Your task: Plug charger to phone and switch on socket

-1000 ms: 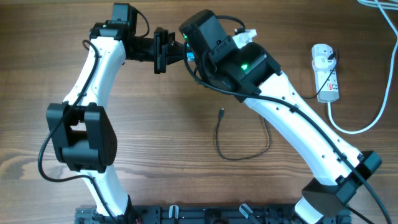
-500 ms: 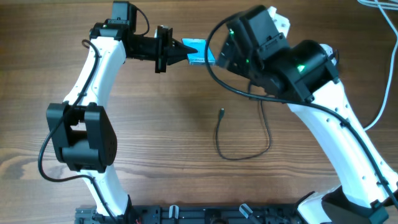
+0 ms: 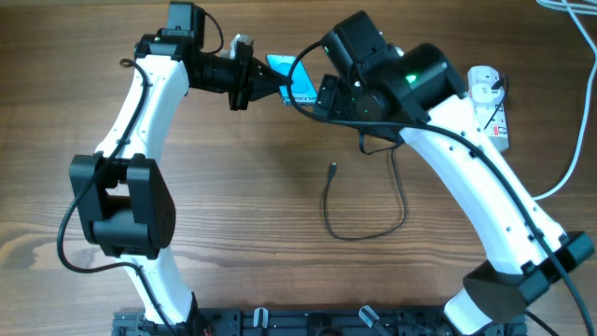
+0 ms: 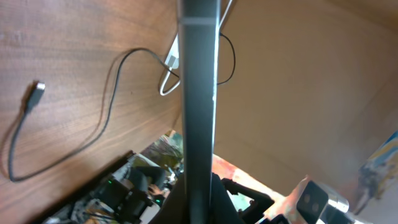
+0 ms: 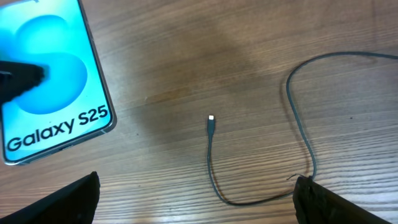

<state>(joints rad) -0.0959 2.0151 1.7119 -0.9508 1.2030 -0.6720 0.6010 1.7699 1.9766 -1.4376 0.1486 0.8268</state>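
Note:
My left gripper (image 3: 269,80) is shut on the phone (image 3: 297,80) and holds it in the air at the back of the table. The turquoise screen with "Galaxy S25" shows at the upper left of the right wrist view (image 5: 62,93). In the left wrist view the phone (image 4: 199,93) is a dark upright bar, seen edge-on between the jaws. My right gripper (image 5: 199,205) is open and empty, hovering beside the phone's free end. The charger (image 3: 368,231) lies looped on the wood, its plug tip (image 3: 333,169) free; it also shows in the right wrist view (image 5: 211,122). The socket (image 3: 492,117) lies at the right.
The socket's thick white cord (image 3: 560,177) curves along the right edge. The right arm's white link (image 3: 466,177) runs to the right of the charger loop. The wooden table (image 3: 233,215) is bare between the arms but for the charger.
My right arm swung right off the phone, then came back left, and now hovers beside the phone's free end. The left gripper stays shut on the phone, almost still.

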